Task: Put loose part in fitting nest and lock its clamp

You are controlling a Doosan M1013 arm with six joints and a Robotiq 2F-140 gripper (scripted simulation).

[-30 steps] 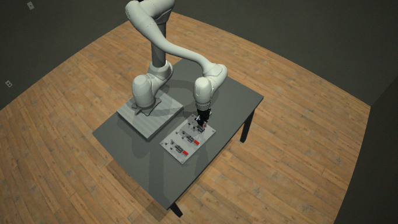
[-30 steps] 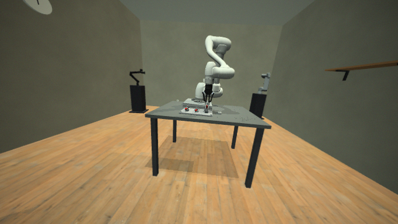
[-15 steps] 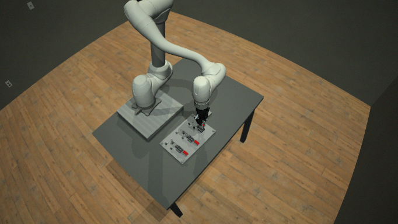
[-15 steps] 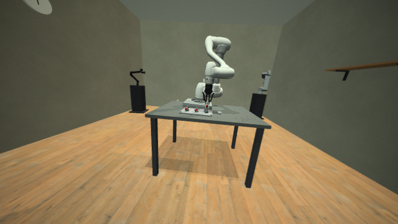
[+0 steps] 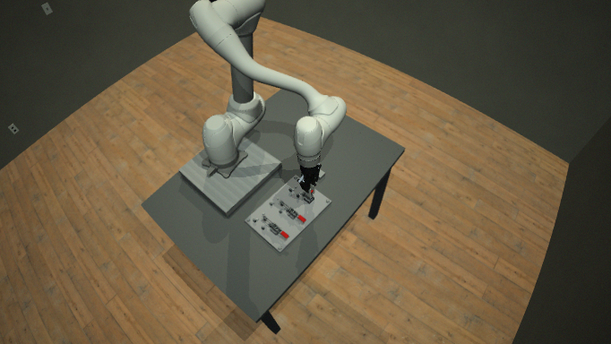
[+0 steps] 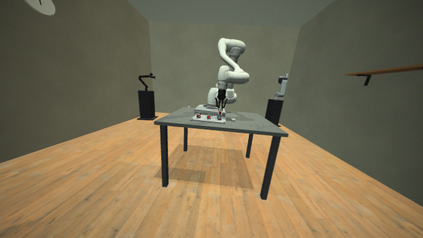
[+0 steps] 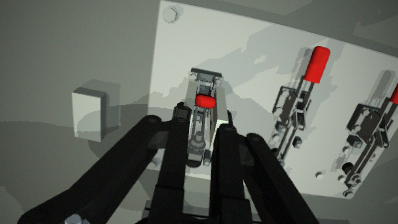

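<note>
While the pincer (image 7: 200,131) straddles a clamp handle (image 7: 205,101) — narrow, empty, grey block (image 7: 89,114) beside.

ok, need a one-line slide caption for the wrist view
Nearly shut gripper straddles the red-handled toggle clamp at the fixture plate's end nest; a loose grey block sits beside the plate.
</note>
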